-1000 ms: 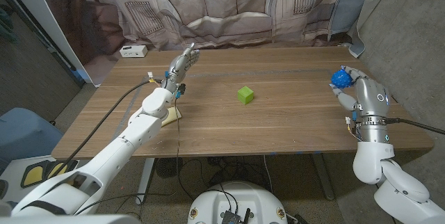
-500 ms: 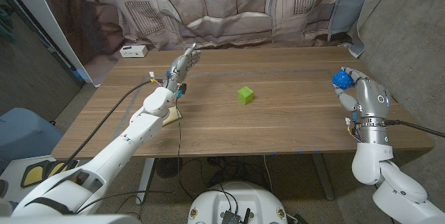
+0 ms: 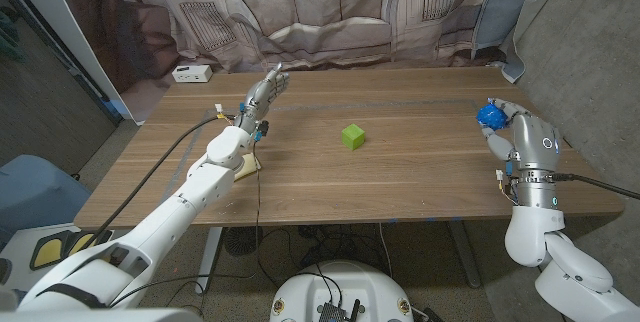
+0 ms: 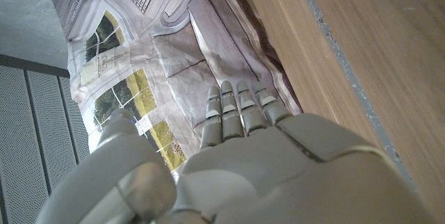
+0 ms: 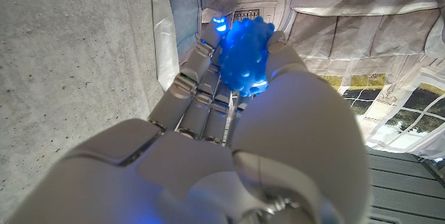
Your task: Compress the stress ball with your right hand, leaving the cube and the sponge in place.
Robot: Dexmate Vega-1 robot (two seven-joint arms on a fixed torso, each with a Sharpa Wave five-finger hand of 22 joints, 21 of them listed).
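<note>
- At the bench's (image 3: pixel 300 177) left side, the left robot hand (image 3: pixel 264 92) hovers with fingers straight and apart, holding nothing; the yellowish sponge (image 3: pixel 246 166) peeks out beneath its forearm, and a sweep of that arm could nudge it out of place.
- Mid-bench, the green cube (image 3: pixel 352 136) sits alone, well apart from both arms and at little apparent risk unless the right arm swings inward.
- At the far right edge, the right robot hand (image 3: pixel 506 127) is clamped on the blue knobbly stress ball (image 3: pixel 489 113), held up off the wood between thumb and fingers (image 5: pixel 198 67).
- The chief hazard, by the look of it: the ball sits toward the fingertips rather than deep in the palm, so a harder squeeze could pop it out and send it over the edge.
- Against the frames of a second and half a second ago, little differs: ball, cube, sponge and both arms are in the same places, the right hand's grip much the same.
</note>
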